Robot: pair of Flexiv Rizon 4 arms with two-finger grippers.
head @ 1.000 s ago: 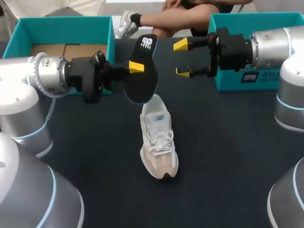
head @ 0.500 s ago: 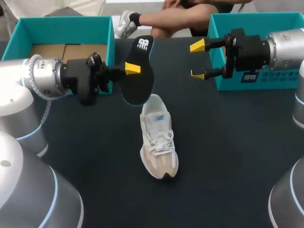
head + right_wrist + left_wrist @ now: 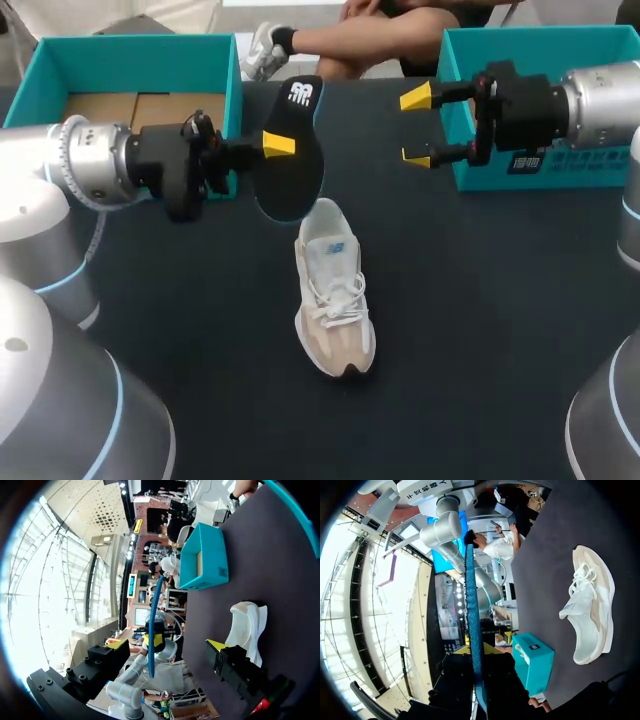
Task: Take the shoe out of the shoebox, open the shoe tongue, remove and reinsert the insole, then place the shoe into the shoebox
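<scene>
Left arm: enters from the left side and is held level above the table (image 3: 480,330). The left gripper (image 3: 280,143) pinches the insole (image 3: 292,165) at about mid-length, one yellow-tipped finger (image 3: 281,143) pressed flat on the face that shows in the head view. In the left wrist view the insole (image 3: 472,625) appears edge-on, running straight out from between the two dark fingers.

Insole: dark, with a white mark at its far end. It is out of the shoe and held in the air, lengthwise along the table's depth. In the head view its near end overlaps the shoe's heel; from that angle it cannot be told whether the two touch.

Shoe (image 3: 335,300): white and beige, standing on its sole at the middle of the table, heel toward the far side, toe toward the near edge. It is outside both boxes and free of both grippers.

Right arm: enters from the right side. The right gripper (image 3: 416,127) is spread wide and holds nothing, well apart from the insole and above the table in front of the second teal box (image 3: 540,40).

Shoebox (image 3: 140,48): teal, open, at the far left corner behind the left arm, brown card showing inside.
</scene>
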